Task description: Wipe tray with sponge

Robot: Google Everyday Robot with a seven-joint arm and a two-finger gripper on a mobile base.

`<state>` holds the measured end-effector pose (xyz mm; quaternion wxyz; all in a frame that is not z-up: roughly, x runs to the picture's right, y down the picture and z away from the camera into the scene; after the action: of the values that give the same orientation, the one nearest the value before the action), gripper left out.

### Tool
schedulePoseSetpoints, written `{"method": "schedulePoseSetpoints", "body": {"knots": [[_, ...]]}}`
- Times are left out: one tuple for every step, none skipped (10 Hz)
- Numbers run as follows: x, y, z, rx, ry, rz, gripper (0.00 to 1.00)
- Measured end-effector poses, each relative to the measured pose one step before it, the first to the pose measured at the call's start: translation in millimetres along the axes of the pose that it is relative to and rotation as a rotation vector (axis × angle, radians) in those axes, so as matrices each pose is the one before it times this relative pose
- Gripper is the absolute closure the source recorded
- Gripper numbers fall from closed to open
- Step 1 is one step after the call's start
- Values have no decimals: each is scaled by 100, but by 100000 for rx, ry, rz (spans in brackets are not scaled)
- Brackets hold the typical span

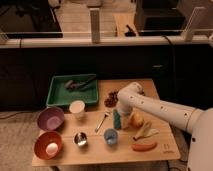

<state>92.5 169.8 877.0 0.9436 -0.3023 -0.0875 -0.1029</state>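
Camera view shows the pickup step: the tool [118, 113] is down at the sponge [117, 120] mid-table, right of the spoon [101, 120]; whether it is clenched I cannot tell. Next, lift and carry far-left to the tray [56, 94]

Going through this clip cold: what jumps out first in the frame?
The white arm reaching in from the right, its gripper lowered onto the teal-green sponge near the middle of the wooden table. Next comes the big green tray at the back left, with dark utensils lying in it, apart from the sponge. In front sit a purple bowl and an orange bowl.
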Motion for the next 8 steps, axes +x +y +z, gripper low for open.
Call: {"method": "schedulePoseSetpoints", "body": {"knots": [[-447, 5, -407, 368, 1337, -761, 82], [-589, -127, -664, 633, 1281, -806, 84], [-425, 9, -550, 243, 592, -519, 82], [-427, -30, -927, 582, 1095, -726, 73], [-511, -86, -636, 660, 401, -644, 69], [-529, -146, -887, 830, 1040, -1101, 68], [-831, -270, -1446, 1144, 1045, -1382, 68], [-480, -162, -938, 758, 610, -693, 68]]}}
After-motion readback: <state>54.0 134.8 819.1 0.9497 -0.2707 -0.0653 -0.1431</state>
